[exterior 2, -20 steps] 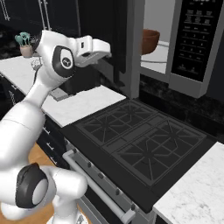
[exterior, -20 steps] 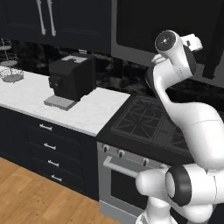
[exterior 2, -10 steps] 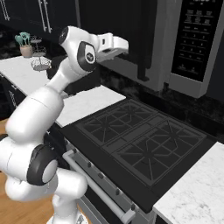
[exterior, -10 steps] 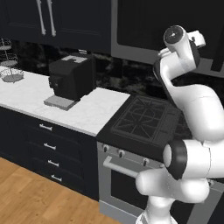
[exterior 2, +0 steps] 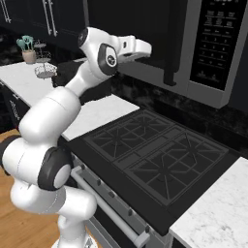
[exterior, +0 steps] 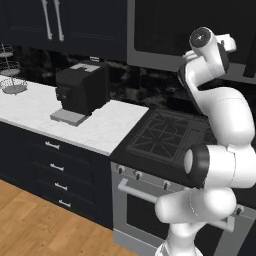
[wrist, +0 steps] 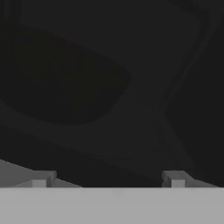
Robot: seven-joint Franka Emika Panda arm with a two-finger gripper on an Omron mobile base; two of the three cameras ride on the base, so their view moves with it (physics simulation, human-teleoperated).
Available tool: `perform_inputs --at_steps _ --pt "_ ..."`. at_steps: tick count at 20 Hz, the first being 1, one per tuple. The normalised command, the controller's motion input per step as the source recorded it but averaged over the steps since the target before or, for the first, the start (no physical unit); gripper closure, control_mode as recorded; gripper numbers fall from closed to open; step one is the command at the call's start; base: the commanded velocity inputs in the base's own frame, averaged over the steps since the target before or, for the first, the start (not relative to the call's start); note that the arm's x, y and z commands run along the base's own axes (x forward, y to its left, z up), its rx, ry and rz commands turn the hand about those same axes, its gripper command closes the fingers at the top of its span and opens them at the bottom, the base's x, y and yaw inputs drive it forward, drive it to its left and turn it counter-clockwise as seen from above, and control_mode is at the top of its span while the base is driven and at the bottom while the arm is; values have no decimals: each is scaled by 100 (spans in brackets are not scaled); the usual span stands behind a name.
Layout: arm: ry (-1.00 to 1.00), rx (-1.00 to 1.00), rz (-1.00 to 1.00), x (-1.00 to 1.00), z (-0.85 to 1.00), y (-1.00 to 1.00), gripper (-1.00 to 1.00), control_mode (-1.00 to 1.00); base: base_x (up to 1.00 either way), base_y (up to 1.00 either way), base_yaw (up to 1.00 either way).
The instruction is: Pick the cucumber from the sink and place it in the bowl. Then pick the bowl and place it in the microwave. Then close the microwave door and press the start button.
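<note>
- The arm reached up so that the end effector [exterior 2: 145, 47] sat against the dark glass of the microwave door [exterior 2: 140, 34].
- In the hand view the two fingertips [wrist: 41, 180] stood wide apart with nothing between them, facing dark glass.
- The microwave [exterior 2: 213, 48] hung above the stove [exterior 2: 155, 160], its door apparently shut or nearly so; the button panel was at its right.
- The bowl and cucumber were hidden, so their place could not be told.
- A black coffee machine [exterior: 80, 90] stood on the white bench [exterior: 60, 117] left of the stove.
</note>
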Motion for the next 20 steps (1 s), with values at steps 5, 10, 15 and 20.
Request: perform_inputs --at_steps 5,10,15,20 --pt "-18 0 0 27 -21 -6 -100 -100 0 0 0" --pt "-3 4 0 -78 30 4 -100 -100 0 0 0" --pt "0 12 0 -100 44 0 -100 -100 0 0 0" --pt "-7 2 0 -100 3 1 100 -100 0 0 0"
